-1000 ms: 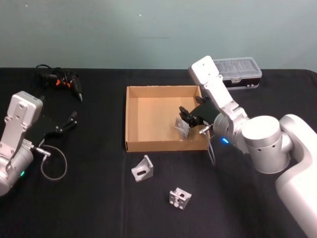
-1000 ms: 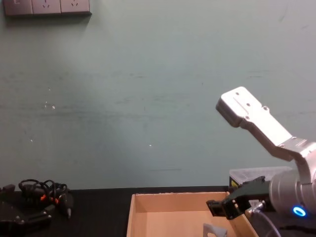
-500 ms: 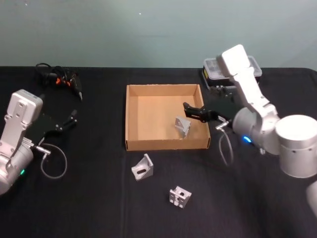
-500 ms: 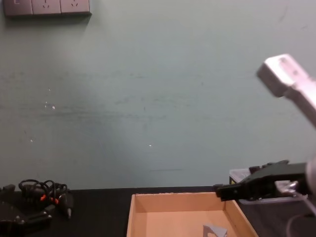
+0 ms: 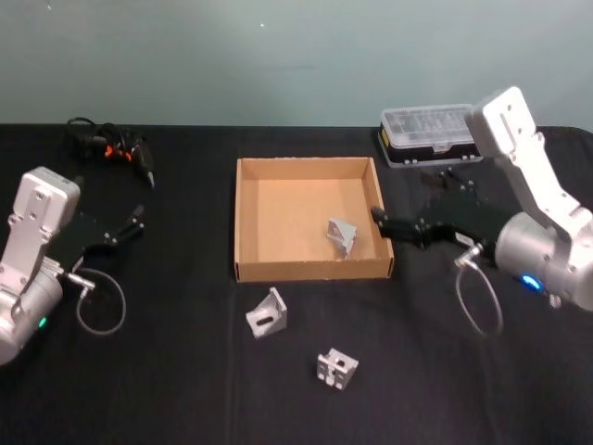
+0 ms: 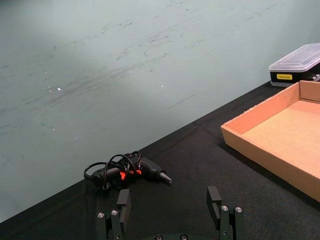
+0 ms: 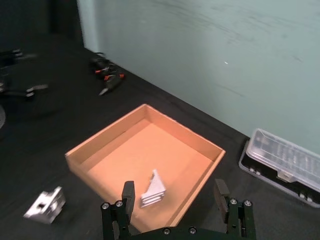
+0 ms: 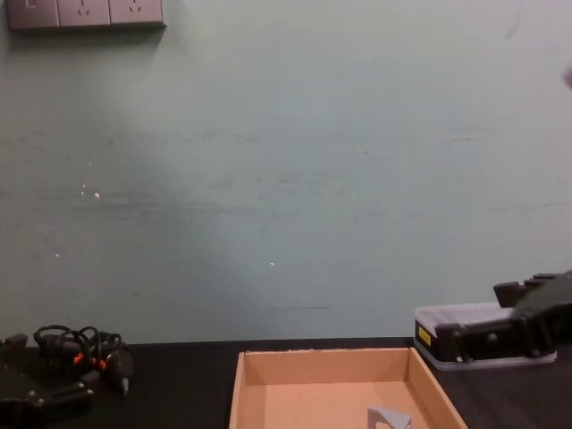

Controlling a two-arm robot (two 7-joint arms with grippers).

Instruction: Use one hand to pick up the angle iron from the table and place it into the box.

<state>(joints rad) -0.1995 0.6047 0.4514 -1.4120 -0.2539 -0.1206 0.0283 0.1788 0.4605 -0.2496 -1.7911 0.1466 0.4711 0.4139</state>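
the table (image 5: 185, 399) is a flat black top. the box (image 5: 239, 222) sits at its middle, open and upright. the right gripper (image 5: 382, 222) hangs at 3 o'clock of the box, just outside the right wall, with its fingers spread and nothing between them. the left gripper (image 5: 125, 229) is parked well apart at 9 o'clock, its fingers also released and empty. a black case with a clear lid (image 5: 434, 133) lies at 1 o'clock of the box.

one angle iron (image 5: 342, 235) rests inside the box, toward 4 o'clock of the floor and near the right wall. a second angle iron (image 5: 267, 315) stands on the table at 7 o'clock of the box, just beyond the front wall. a smaller bracket (image 5: 336, 369) lies farther out at 6 o'clock.

judging by this, one piece is placed and the step in hand is getting clear for the next pick. to do it well, the right gripper should rise above the wall's top edge before swinging toward 6 o'clock, so it neither shoves the light cardboard nor knocks the iron inside. it should come down on the standing iron from above, fingers wide, one on each face of a single flange. closing squarely matters, since the piece looks easy to tip or skid on the smooth top.
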